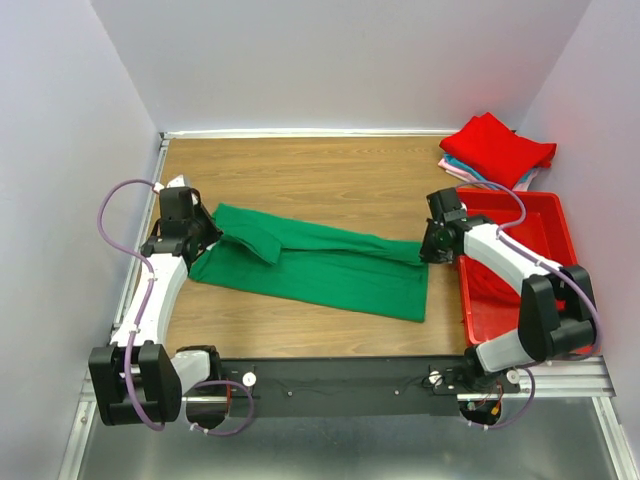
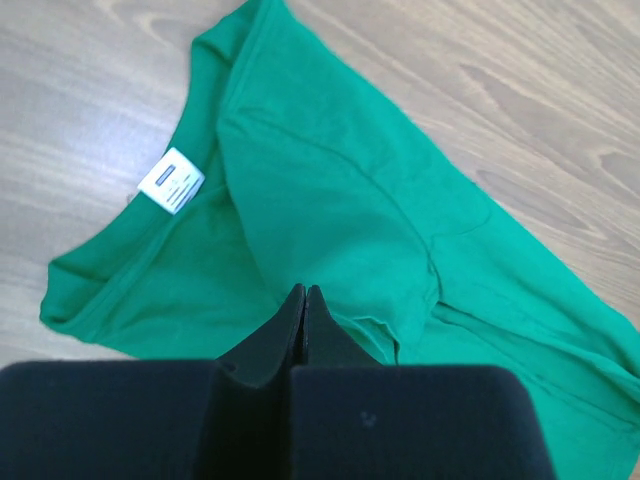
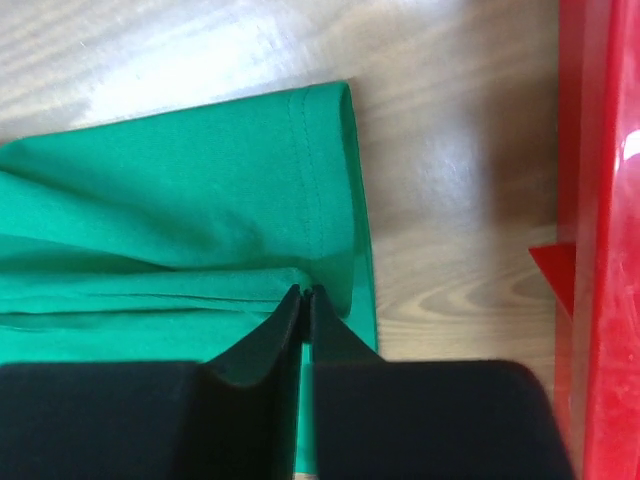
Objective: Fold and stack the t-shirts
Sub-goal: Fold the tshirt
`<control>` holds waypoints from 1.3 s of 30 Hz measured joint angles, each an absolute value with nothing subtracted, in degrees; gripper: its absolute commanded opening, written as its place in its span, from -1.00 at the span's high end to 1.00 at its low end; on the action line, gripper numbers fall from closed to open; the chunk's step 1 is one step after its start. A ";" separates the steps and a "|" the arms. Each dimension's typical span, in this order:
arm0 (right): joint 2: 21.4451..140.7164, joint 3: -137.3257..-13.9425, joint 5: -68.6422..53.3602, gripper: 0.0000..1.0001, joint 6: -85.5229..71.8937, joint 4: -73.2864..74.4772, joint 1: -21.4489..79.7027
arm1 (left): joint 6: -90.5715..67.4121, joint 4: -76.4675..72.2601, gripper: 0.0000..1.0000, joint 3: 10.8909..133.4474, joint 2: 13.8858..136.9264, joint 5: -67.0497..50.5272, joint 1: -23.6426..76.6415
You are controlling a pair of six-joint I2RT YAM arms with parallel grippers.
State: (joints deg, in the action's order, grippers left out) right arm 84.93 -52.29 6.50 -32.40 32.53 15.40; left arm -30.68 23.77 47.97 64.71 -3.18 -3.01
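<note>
The bright green t-shirt (image 1: 320,270) lies lengthwise across the wooden table, its far long edge partly folded over towards the front. My left gripper (image 1: 207,240) is at its collar end, with the jaws shut on the green cloth (image 2: 330,170) a little past the white neck label (image 2: 171,181). My right gripper (image 1: 432,250) is at the hem end, jaws shut on the folded upper layer of the shirt (image 3: 200,190). A folded red t-shirt (image 1: 497,147) tops a stack with pink and light blue ones (image 1: 468,172) at the back right.
The red plastic bin (image 1: 545,230) stands right of the shirt, close beside my right arm; its wall (image 3: 600,250) fills the right edge of the right wrist view. White walls enclose the table on the left, back and right.
</note>
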 measured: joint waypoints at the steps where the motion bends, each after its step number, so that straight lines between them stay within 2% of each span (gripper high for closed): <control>1: 84.18 -51.46 6.48 0.61 -32.32 32.60 15.40 | -30.83 23.97 1.00 47.75 64.71 -3.03 -3.01; 3: 83.00 -50.26 6.35 0.48 -32.27 32.67 15.40 | -31.27 24.53 1.00 47.44 64.60 -2.26 -3.11; 4: 81.97 -49.34 6.26 0.35 -32.21 32.69 15.40 | -31.40 24.84 1.00 47.37 64.49 -1.91 -3.18; 5: 81.14 -48.82 6.13 0.28 -32.29 32.88 15.44 | -31.66 25.23 0.89 47.27 64.25 -1.28 -3.38; 7: 79.13 -47.62 5.85 0.09 -32.53 33.12 15.44 | -32.12 25.67 0.85 47.13 63.86 -0.54 -3.70; 9: 76.40 -46.41 5.52 0.03 -33.04 33.58 15.44 | -32.69 25.89 0.65 46.98 63.53 -0.10 -3.97; 15: 73.41 -45.74 5.06 0.00 -33.43 34.59 15.44 | -34.33 25.76 0.45 46.81 63.26 0.80 -4.14; 18: 74.94 -46.70 5.13 0.00 -33.41 35.33 15.44 | -34.83 25.89 0.06 47.92 64.05 1.17 -4.12; 20: 77.38 -48.66 5.26 0.00 -33.41 35.51 15.44 | -35.38 25.43 -0.05 49.08 64.58 1.65 -4.12; 25: 83.66 -53.12 6.98 -0.01 -33.43 34.52 15.44 | -35.51 21.06 -0.11 51.11 67.31 1.74 -4.12; 32: 91.83 -57.69 9.30 -0.01 -33.43 32.40 15.44 | -34.83 15.22 -0.11 54.13 82.48 1.48 -4.16; 39: 94.52 -59.51 10.61 -0.02 -33.63 31.64 15.29 | -33.39 11.84 -0.11 62.48 95.18 1.50 -4.16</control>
